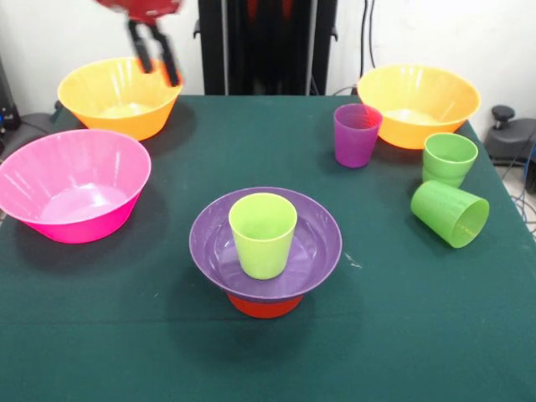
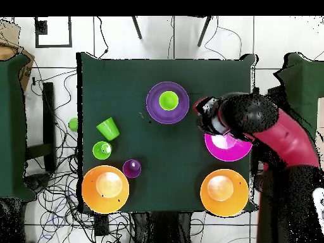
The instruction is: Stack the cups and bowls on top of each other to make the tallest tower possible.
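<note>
The tower stands at the table's middle: a small red bowl (image 1: pixel 264 306), a purple bowl (image 1: pixel 311 243) on it, and a yellow-green cup (image 1: pixel 263 234) upright inside. In the overhead view the purple bowl (image 2: pixel 154 104) holds the cup (image 2: pixel 168 100). My gripper (image 1: pixel 161 74) is open and empty, hovering high over the table. Overhead, the gripper (image 2: pixel 204 115) sits between the tower and the pink bowl (image 2: pixel 229 148). The pink bowl (image 1: pixel 74 186) is at the left. A purple cup (image 1: pixel 356 134), an upright green cup (image 1: pixel 449 157) and a green cup on its side (image 1: pixel 450 213) are at the right.
A second orange-yellow bowl (image 1: pixel 417 105) stands at the far right corner. A small green thing (image 2: pixel 73 124) lies beyond the table's edge in the overhead view. Cables lie on the floor around the table. My red arm (image 2: pixel 281 139) reaches in over the pink bowl's side.
</note>
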Controlling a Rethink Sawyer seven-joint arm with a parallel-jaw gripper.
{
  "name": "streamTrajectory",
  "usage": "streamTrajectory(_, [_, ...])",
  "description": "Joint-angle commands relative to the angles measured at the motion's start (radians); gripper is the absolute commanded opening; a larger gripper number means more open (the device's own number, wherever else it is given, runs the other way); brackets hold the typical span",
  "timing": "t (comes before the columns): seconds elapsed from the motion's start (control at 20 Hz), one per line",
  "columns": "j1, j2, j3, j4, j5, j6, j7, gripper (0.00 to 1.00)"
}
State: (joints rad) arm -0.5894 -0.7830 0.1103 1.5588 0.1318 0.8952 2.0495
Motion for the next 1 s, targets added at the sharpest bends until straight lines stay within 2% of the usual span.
streamTrajectory(0.05, [-0.103, 0.061, 0.157, 0.189, -0.139, -0.127, -0.371, 1.0])
streamTrajectory(0.3, [-0.17, 0.148, 0.233, 0.218, -0.201, -0.289, -0.328, 1.0])
streamTrajectory(0.7, [-0.225, 0.266, 0.312, 0.203, -0.291, -0.438, -0.244, 1.0])
streamTrajectory(1.0, [-0.2, 0.261, 0.305, 0.185, -0.329, -0.427, -0.164, 1.0])
